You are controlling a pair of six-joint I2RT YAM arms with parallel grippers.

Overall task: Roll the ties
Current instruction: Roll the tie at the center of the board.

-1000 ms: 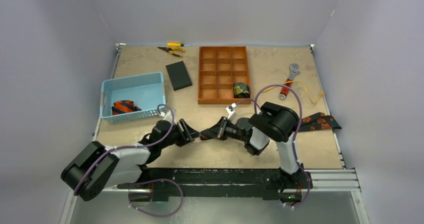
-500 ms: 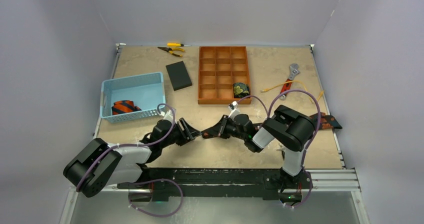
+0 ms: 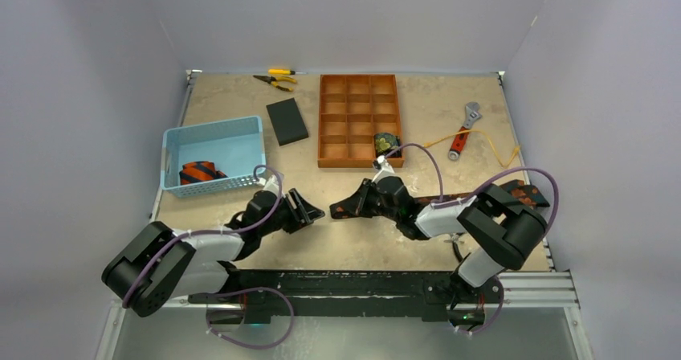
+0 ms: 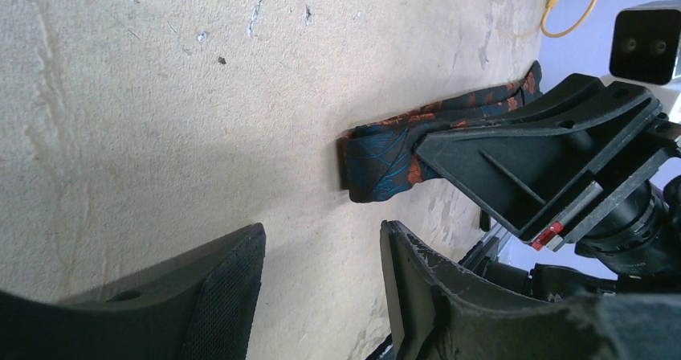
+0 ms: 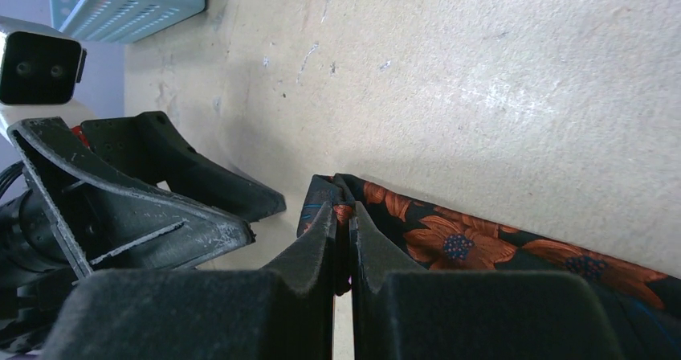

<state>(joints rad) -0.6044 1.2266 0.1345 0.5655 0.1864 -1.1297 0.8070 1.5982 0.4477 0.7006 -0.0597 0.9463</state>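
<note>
We should turn the folded end of the floral tie [image 4: 384, 157] over evenly with the right gripper [image 5: 341, 235], which is clamped on it. The left gripper [image 4: 321, 239], jaws apart and empty just beside that end, can steady each turn so the roll stays tight and straight. The tie is dark with red-orange flowers, doubled over at its tip, and lies stretched along the counter [image 4: 144, 95] toward the right.

Left gripper [image 3: 310, 210] low, jaws parted; right gripper [image 3: 336, 212] facing it, pinched closed.
</note>
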